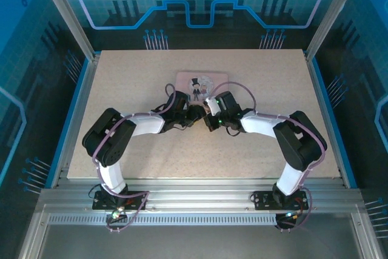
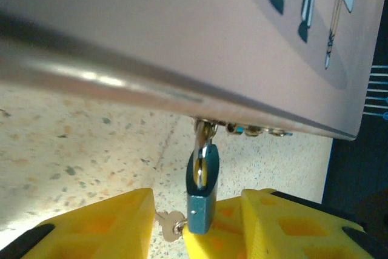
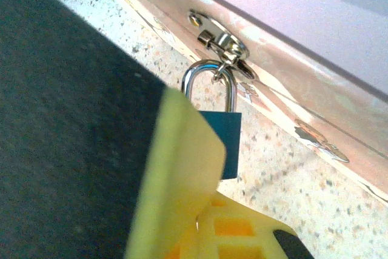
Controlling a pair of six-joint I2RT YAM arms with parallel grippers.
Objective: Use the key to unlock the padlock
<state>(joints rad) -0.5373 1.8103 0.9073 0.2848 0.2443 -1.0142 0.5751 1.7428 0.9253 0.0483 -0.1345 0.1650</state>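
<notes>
Both arms are crowding in on the 6 o'clock edge of the pink tin box (image 1: 197, 82), which is sitting toward 12 o'clock on the speckled table (image 1: 133, 83). The padlock (image 3: 227, 144) is hanging there, its silver shackle (image 3: 187, 83) looped through the tin's hasp (image 3: 221, 37) and its body pointing down at the tabletop.

Seen from the left wrist, the left gripper (image 2: 197, 213) is standing spread, one yellow finger on either side of the lock with a gap showing on both sides. The key (image 2: 170, 224) is poking out at the lock's 8 o'clock, just beside the left-hand finger. Whether its blade is seated in the keyway, I cannot tell. The right gripper (image 3: 221, 189) is sitting in close, one finger covering part of the lock body, but I cannot tell whether it is pinching the lock or only lying against it.

Here is what I am worrying about. The lock is dangling, so a turn on the key is likely swinging the whole body round unless the other arm is truly bracing it. That tiny key is looking easy to knock loose and drop. A shove toward 12 o'clock is also liable to slide the tin away.

The tin is closed, lid down and locked, so whatever it is holding is hidden.
</notes>
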